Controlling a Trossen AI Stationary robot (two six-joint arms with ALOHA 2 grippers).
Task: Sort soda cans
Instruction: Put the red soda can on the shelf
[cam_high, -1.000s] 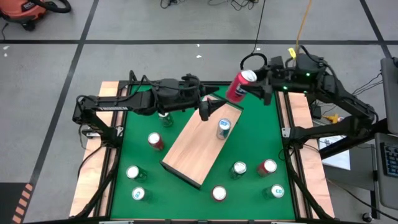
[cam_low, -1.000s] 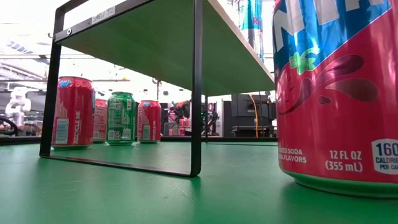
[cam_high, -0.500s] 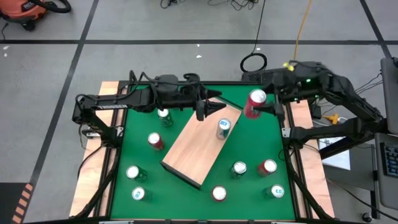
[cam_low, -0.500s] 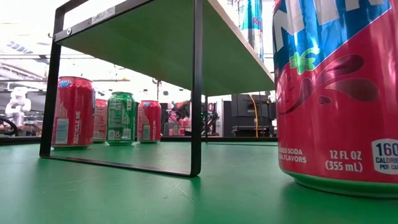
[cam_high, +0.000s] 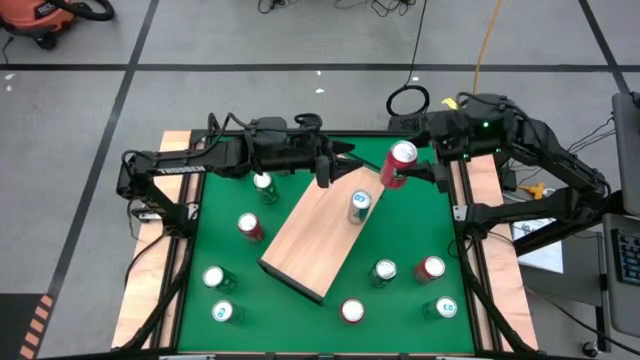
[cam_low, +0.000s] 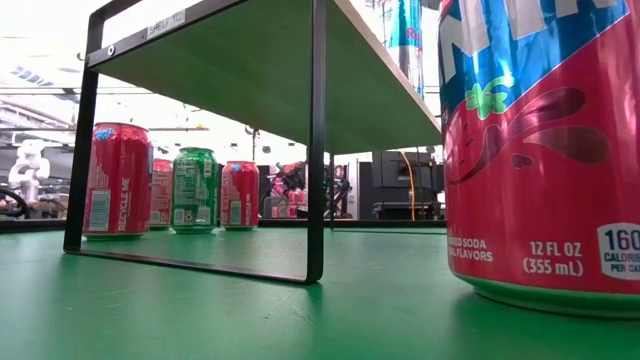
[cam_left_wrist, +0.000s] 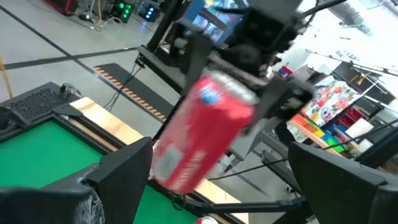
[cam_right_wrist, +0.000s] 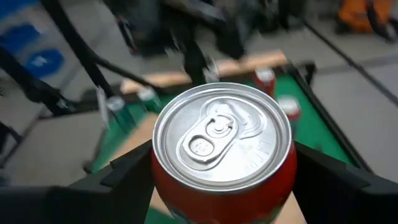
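Fingers of your right gripper (cam_high: 403, 172) clamp a tilted red can (cam_high: 398, 165) above the counter (cam_high: 420, 230)'s far edge, while your left gripper (cam_high: 328, 172) hovers spread wide, facing it.

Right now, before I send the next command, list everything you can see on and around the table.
held soda can: one, red, tilted in the air above the wooden board's far end
soda can on the board: one, teal, upright
red soda cans on the mat: three, upright
other soda cans on the mat: five, green or teal, upright
wooden board: one, light wood on black legs, diagonal at mid-table
green mat: one, covers the table
vacuum: one, orange, on the floor
left tool: open, empty, beside the board's far end
right tool: shut on the held soda can
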